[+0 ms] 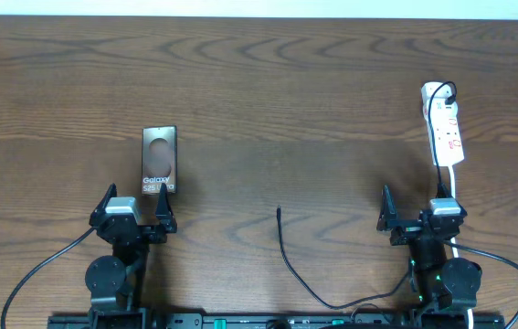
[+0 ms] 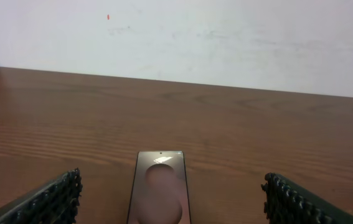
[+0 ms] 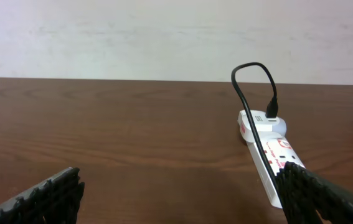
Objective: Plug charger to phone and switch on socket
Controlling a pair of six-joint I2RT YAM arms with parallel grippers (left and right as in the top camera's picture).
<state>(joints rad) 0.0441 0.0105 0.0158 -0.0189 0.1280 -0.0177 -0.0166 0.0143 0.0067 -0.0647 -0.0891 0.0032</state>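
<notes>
Black left jaws: the left gripper (image 1: 136, 203) is spread wide, with nothing between the ribbed fingers (image 2: 55, 198) and nothing touched.
Right jaws: the right gripper (image 1: 417, 217) is the same deal, gaping and empty, hanging over bare wood.
Phone: the phone (image 1: 159, 160) lies flat just past the left gripper, about 12 to 1 o'clock from it in the overhead. In the left wrist view it sits dead centre between the fingers, apart from both. The brownish oval patch faces up and the "Galaxy" end points back at the arm.
Charger: the charger (image 1: 288, 262) is a thin black cable lying on the wood. Its plug tip sits loose between the two arms, roughly 9 o'clock of the right gripper and 3 o'clock of the left. It's well apart from the phone and not plugged into it. From the tip the cable snakes off toward 5 o'clock, to the near edge below the right gripper.
Socket: the socket (image 1: 445, 128) is a white strip with red marks, lying lengthways at 12 to 1 o'clock of the right gripper. In the right wrist view its near end runs behind the right-hand finger. Can't read the switch from here.
Black loop: a black lead (image 3: 251, 93) arches up and plugs into a white adapter (image 3: 264, 122) at the socket's far end. Can't tell whether it's the same line as the charger.
Table: dark brown wood table (image 1: 268, 82).
Wall: pale wall (image 2: 226, 37) at 12 o'clock behind everything.
</notes>
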